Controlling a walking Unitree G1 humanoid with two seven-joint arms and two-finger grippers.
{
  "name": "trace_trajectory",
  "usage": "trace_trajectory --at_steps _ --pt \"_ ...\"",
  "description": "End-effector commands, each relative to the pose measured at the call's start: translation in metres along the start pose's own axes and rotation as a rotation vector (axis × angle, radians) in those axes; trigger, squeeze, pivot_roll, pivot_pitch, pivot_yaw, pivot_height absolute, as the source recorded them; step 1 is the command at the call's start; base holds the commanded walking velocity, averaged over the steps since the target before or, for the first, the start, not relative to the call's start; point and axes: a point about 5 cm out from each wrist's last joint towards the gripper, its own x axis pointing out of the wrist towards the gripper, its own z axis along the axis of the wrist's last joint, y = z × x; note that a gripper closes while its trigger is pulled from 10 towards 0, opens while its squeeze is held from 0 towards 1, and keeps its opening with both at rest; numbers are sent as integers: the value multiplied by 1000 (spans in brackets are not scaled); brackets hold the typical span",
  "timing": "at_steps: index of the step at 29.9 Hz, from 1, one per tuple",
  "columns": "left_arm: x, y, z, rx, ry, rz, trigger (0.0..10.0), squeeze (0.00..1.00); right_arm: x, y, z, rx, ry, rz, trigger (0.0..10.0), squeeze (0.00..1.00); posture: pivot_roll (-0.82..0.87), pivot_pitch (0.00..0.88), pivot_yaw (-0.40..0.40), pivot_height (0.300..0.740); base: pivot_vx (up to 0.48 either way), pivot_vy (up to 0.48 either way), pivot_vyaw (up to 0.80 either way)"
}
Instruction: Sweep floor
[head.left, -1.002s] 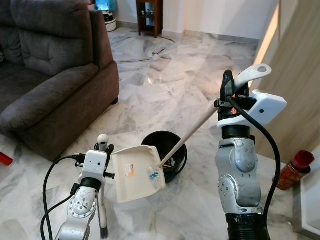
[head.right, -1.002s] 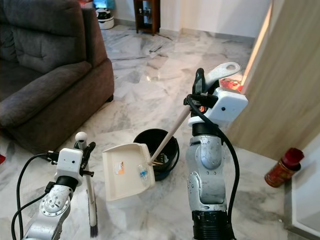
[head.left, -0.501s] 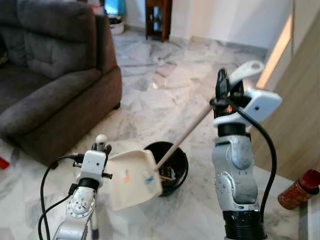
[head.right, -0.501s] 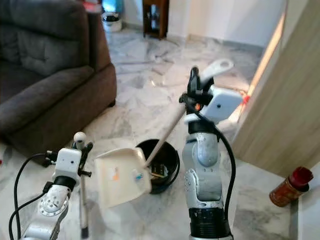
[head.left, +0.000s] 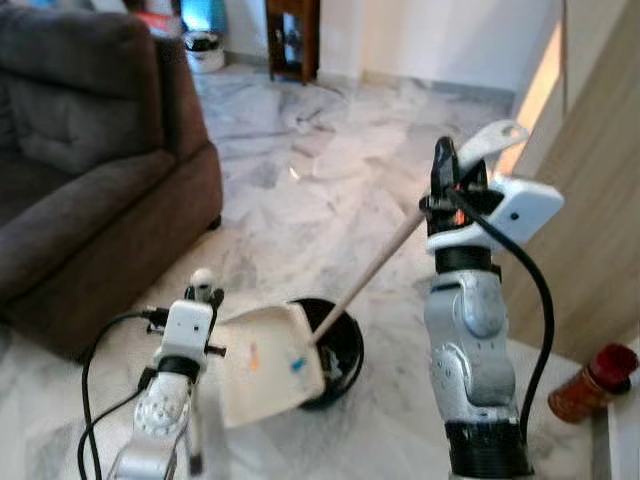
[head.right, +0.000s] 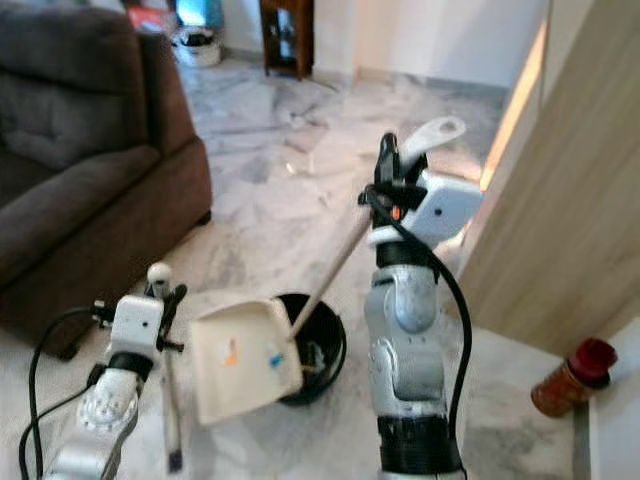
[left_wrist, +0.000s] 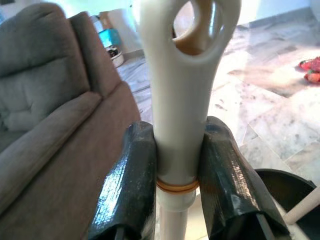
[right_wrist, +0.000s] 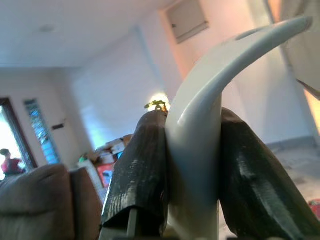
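My right gripper (head.left: 452, 183) is raised at chest height, shut on the top of a long white dustpan handle (right_wrist: 197, 125). The handle slants down to the cream dustpan (head.left: 268, 362), which hangs tilted at the near rim of a black bin (head.left: 338, 345) on the marble floor. Small orange and blue bits cling to the pan's face. My left gripper (head.left: 204, 299) is low on the left, shut on a white brush handle (left_wrist: 180, 100) held upright. Its dark bristles (head.right: 173, 460) hang near the floor.
A dark grey sofa (head.left: 90, 180) fills the left side. A wood-panelled wall (head.left: 600, 170) runs along the right, with a red-capped bottle (head.left: 595, 380) at its foot. A wooden cabinet (head.left: 290, 35) stands far back. Marble floor lies open ahead of the bin.
The whole view has shifted, so the camera has moved; sofa and bin sit differently in frame. The dustpan has tipped a little steeper by the bin. Both grips are unchanged.
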Motion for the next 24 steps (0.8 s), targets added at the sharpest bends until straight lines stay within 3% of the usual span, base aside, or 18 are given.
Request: trace_trajectory --at_steps 1,24 --pt "4 2 9 11 -46 8 10000 0 5 3 16 19 -76 10 10000 0 118 0 48 740 330 0 0" --pt "6 4 10 12 -48 19 10000 0 5 4 12 55 -46 14 10000 0 123 0 45 740 331 0 36"
